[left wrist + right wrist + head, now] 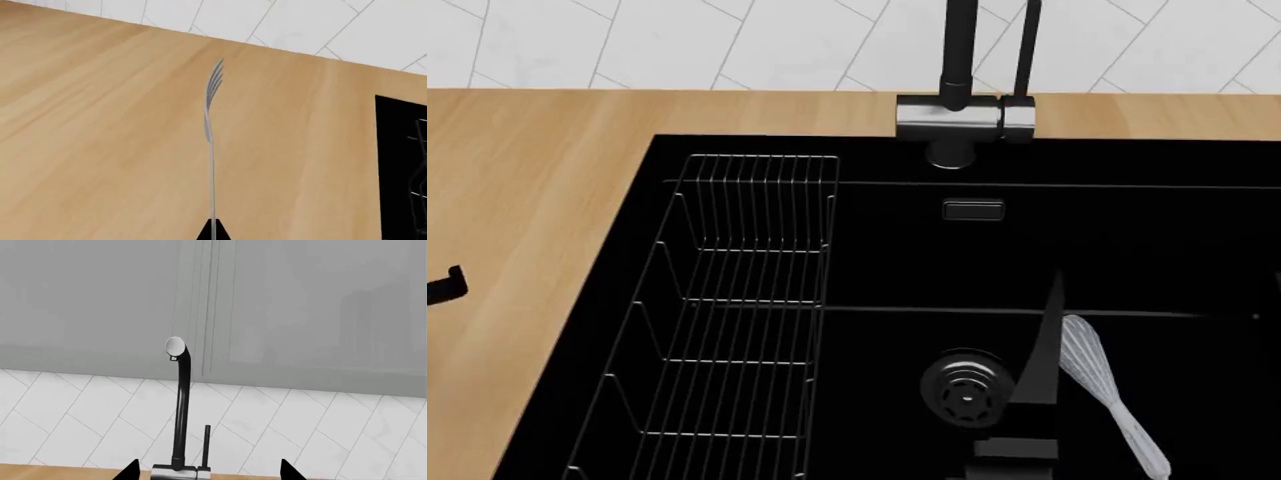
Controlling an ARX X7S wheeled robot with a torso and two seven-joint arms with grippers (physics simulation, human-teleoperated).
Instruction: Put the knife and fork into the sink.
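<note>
The slim silver fork [212,130] sticks out of my left gripper [212,234], which is shut on its handle, and the tines hang over the wooden counter [100,150]. The sink [400,165] shows as a black edge to one side. In the head view the sink [1148,250] fills the middle, and only a black part of my left gripper [446,287] shows, over the counter to the sink's left. The silver knife [1041,350] lies in the basin beside the drain [968,388]. My right gripper [209,472] is open and empty, facing the faucet [180,405].
A wire rack [741,320] fills the sink's left part. The silver knife lies right of the drain. The black-and-chrome faucet [961,110] stands at the sink's back edge, in front of a white tiled wall [694,40].
</note>
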